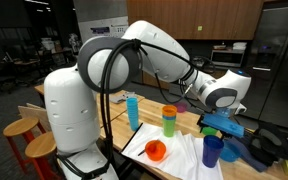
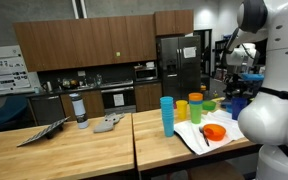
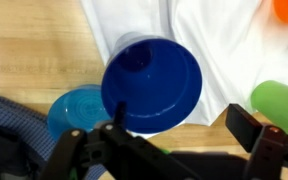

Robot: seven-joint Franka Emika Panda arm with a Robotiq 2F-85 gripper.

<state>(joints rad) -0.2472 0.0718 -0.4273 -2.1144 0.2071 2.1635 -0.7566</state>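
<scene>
Jaws of gripper wide open, holding nothing. Poised directly above upright dark blue cup, off-centre towards left finger

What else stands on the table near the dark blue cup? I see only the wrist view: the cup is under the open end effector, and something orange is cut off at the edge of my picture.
Observer: The orange thing is a small bowl. It lies on the white cloth.
Operator: Thank you. Is my dark blue cup the only cup there?
Observer: No. A tall stack of light blue cups stands upright on the bare wood of the table, beside the cloth.
Operator: And what is behind the table?
Observer: A kitchen wall with brown cabinets and a dark refrigerator.
</scene>
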